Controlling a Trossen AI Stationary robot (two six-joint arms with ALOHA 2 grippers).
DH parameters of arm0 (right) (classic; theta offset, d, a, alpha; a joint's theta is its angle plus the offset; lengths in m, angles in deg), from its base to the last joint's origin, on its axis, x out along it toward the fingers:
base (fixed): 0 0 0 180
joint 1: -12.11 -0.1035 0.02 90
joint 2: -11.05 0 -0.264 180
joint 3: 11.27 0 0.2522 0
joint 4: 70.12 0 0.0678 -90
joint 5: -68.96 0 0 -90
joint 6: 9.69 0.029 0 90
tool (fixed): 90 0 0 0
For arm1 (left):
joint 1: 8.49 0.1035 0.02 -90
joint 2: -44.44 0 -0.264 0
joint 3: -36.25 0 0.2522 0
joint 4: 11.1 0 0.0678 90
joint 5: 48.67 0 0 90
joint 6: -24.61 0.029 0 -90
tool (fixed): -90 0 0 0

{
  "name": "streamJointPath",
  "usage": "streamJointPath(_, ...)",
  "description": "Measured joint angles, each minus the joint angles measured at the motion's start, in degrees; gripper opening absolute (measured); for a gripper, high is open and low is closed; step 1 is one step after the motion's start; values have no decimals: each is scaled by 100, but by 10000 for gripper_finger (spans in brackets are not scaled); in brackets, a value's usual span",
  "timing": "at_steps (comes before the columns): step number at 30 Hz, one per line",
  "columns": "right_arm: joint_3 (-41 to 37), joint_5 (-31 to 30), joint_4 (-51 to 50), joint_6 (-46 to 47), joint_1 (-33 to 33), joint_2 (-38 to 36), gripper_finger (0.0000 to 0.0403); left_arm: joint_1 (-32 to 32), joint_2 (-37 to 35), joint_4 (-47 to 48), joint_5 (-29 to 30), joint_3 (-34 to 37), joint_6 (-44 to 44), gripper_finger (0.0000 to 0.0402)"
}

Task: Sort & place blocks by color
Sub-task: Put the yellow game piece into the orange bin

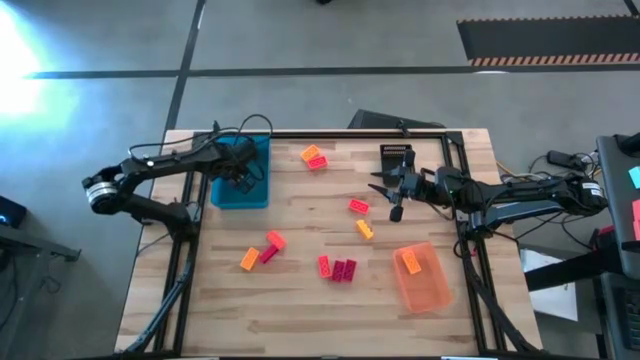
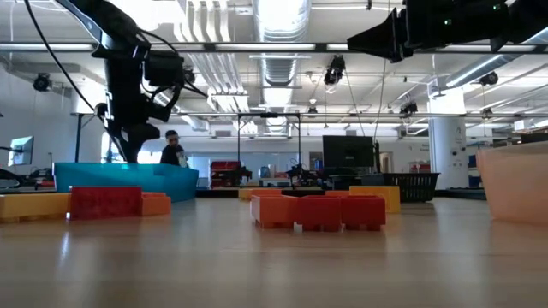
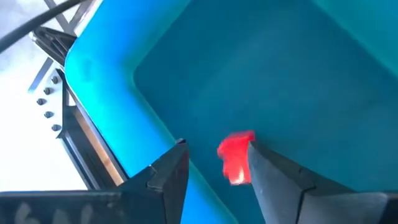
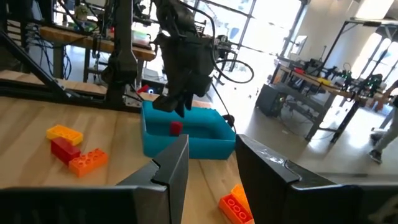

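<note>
Left pincer [image 3: 214,171] hung over the blue tray [image 1: 242,190], jaws parted; a red block [image 3: 236,157] sat just off one finger, seemingly dropping free (contact unclear). Right pincer [image 1: 393,197] hovered mid-tabletop, jaws partly apart, empty. Nearest loose red brick [image 1: 358,206] lay just beside the right pincer; the right arm is closer.

— What did the table [image 1: 300,300] carry?

— I saw a blue tray [image 1: 243,196], an orange tray [image 1: 425,282], a black tray [image 1: 396,157] and loose blocks [image 1: 338,268] lying straight on the wood.
</note>
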Motion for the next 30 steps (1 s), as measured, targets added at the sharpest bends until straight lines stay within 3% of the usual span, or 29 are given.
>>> streamJointPath(10,-28,40,-50,811,-16,4,123,-448,-344,11,0,-287,153,152)
streamJointPath(24,76,-134,-30,1549,-280,84,123,-2734,-1340,-814,132,-377,385,152)
streamJointPath(30,814,-841,-1167,1682,-278,623,123,-3416,-1443,-1639,133,-374,392,152)
